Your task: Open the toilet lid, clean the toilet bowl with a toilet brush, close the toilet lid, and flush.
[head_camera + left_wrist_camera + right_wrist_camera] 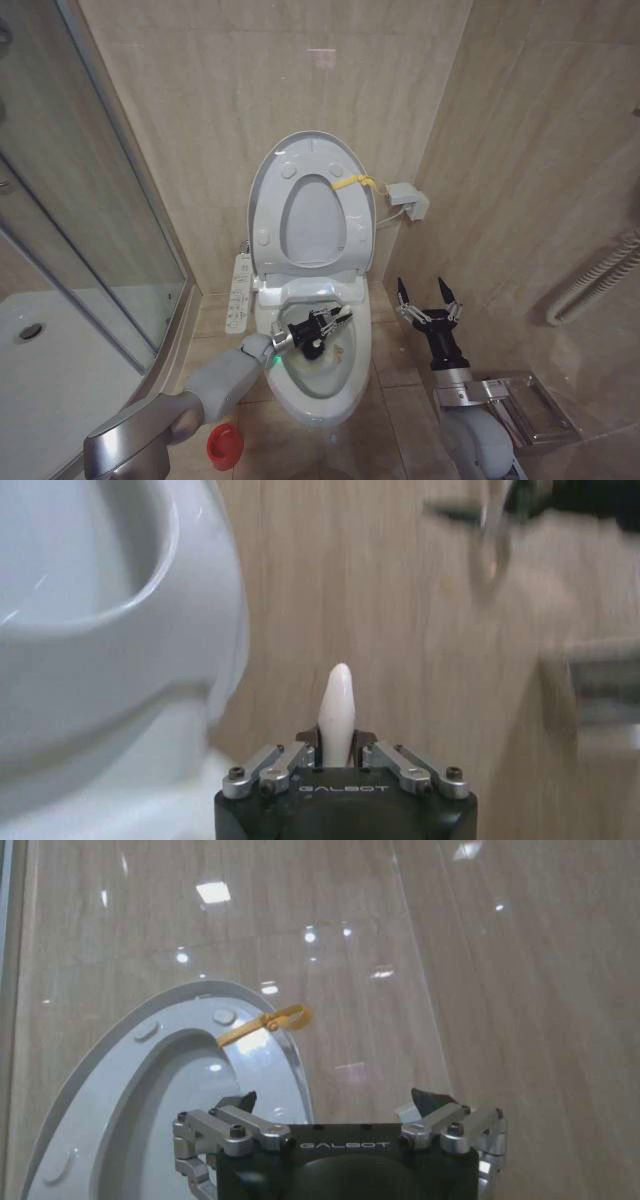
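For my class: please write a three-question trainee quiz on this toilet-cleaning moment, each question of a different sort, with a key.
1. True or false: the toilet lid stands raised against the wall.
2. Which gripper holds the toilet brush? A) left gripper B) right gripper C) neither
3. Fill in: the left gripper is over the toilet ____.

Key
1. True; a yellow strap hangs at its rim.
2. A; its jaws are shut on the whitish handle, while the right gripper waits beside the toilet, jaws open.
3. bowl
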